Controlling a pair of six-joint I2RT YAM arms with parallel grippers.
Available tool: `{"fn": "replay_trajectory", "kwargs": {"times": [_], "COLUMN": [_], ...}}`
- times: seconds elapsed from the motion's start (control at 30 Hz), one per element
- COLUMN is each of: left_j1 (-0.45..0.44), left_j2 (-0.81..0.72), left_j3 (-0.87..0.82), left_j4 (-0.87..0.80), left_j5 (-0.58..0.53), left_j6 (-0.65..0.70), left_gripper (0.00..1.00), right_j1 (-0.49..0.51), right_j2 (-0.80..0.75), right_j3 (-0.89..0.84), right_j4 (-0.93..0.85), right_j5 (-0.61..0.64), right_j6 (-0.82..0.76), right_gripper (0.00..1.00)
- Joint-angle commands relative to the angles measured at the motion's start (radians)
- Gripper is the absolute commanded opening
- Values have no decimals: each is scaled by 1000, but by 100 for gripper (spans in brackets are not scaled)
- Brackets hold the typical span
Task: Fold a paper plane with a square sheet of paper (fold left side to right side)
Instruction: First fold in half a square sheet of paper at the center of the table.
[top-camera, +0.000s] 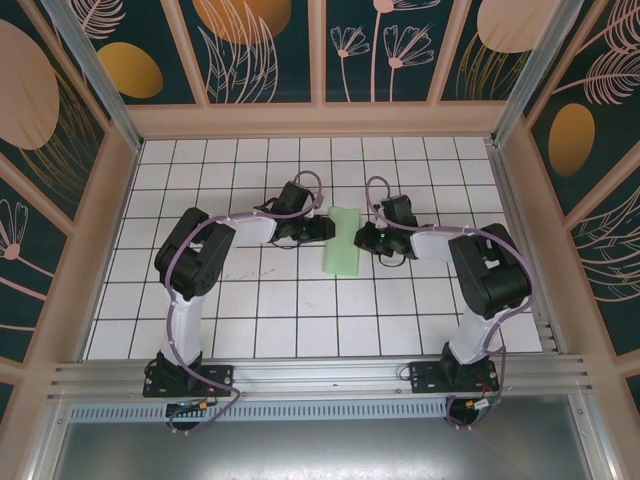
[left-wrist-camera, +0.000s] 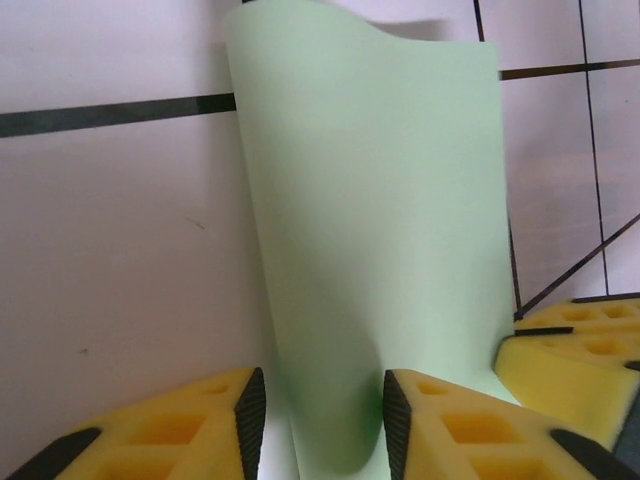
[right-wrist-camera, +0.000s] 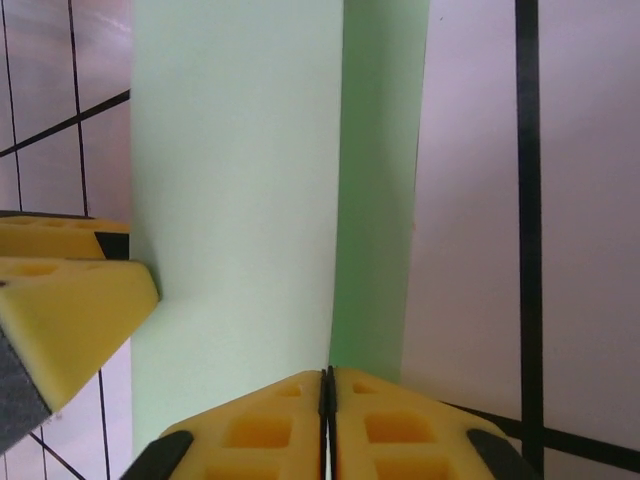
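The square sheet of paper (top-camera: 342, 240) lies mid-table, light green and doubled over into a tall strip. In the left wrist view its rounded fold (left-wrist-camera: 340, 380) bulges up between my left gripper's (left-wrist-camera: 325, 400) open jaws. My left gripper (top-camera: 322, 228) sits at the strip's left side. On the opposite side is my right gripper (top-camera: 362, 240). In the right wrist view my right gripper (right-wrist-camera: 328, 385) is shut, and the upper layer's edge (right-wrist-camera: 335, 250) runs straight into the seam of its jaws. The lower layer (right-wrist-camera: 380, 200) shows darker beside it. The paper plane is out of view.
The white tiled table (top-camera: 250, 300) has dark floral-print walls on three sides and a metal rail (top-camera: 320, 375) along the near edge. Each wrist view catches the other gripper's yellow fingers (left-wrist-camera: 580, 350) (right-wrist-camera: 70, 310) close against the sheet.
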Motion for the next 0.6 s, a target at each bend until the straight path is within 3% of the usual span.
{"fn": "replay_trajectory", "kwargs": {"times": [0.0,0.23,0.57], "left_j1": [-10,-20,-47], "left_j2": [35,53,85], "left_j3": [28,55,122], "left_j4": [-70,-113,-214], "left_j5": [-50,-77,-142], "left_j6": [27,46,109], "left_gripper": [38,38,38], "right_j1": [-8,-47,-150], "right_j2": [-52,-156,-398], "right_j3": [-14,-51,-181], "right_j4": [-30,-74,-54], "right_j5": [26,113,195], "right_j6": [-30,-58,-57], "right_gripper": [19,36,48]}}
